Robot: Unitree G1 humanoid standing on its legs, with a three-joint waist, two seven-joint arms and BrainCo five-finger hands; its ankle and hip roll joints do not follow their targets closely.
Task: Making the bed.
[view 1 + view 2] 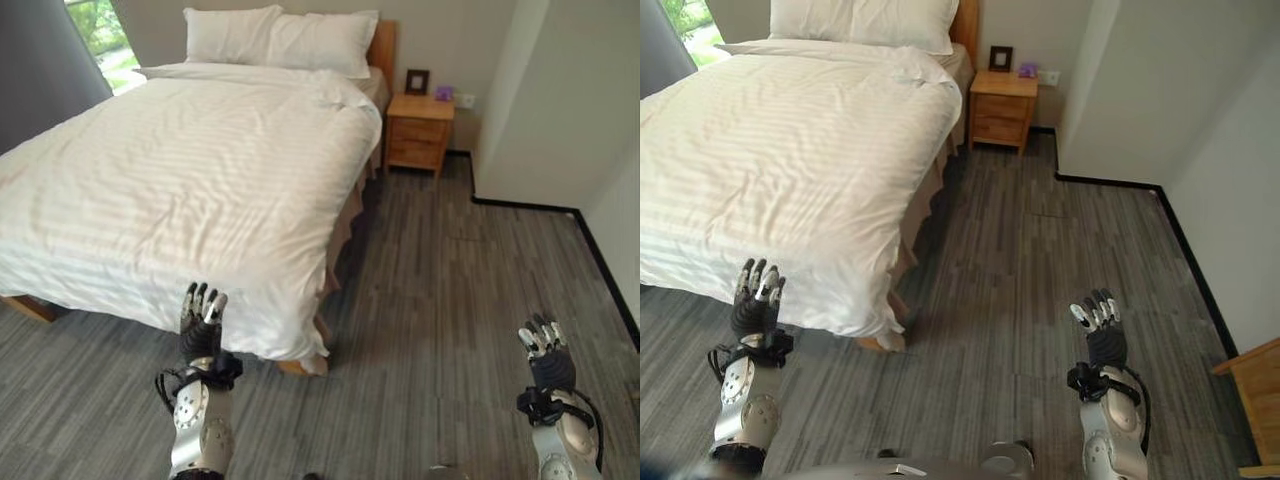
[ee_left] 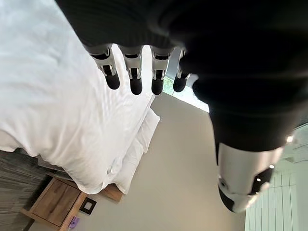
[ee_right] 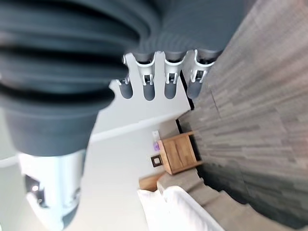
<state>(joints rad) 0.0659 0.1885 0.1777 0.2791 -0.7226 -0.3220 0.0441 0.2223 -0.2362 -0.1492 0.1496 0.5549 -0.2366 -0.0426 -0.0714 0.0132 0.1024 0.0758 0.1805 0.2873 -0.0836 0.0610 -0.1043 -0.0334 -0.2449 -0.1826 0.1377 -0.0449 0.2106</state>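
Observation:
A bed with a white striped duvet (image 1: 190, 170) spread smooth over it fills the left of the room; the duvet hangs over the foot and the near corner (image 1: 290, 345). Two white pillows (image 1: 280, 38) lie against the wooden headboard (image 1: 383, 45). My left hand (image 1: 200, 325) is raised just in front of the duvet's foot edge, fingers straight and holding nothing. My right hand (image 1: 545, 355) is up over the bare floor to the right of the bed, fingers straight, apart from the bedding. Straight fingers (image 2: 135, 72) show in the left wrist view and fingers (image 3: 149, 77) in the right wrist view.
A wooden nightstand (image 1: 420, 130) with a small picture frame (image 1: 417, 81) stands right of the headboard. A white wall corner (image 1: 520, 110) juts in at the right. Grey plank floor (image 1: 450, 290) runs beside the bed. A window (image 1: 105, 40) and grey curtain (image 1: 40, 70) are at the far left.

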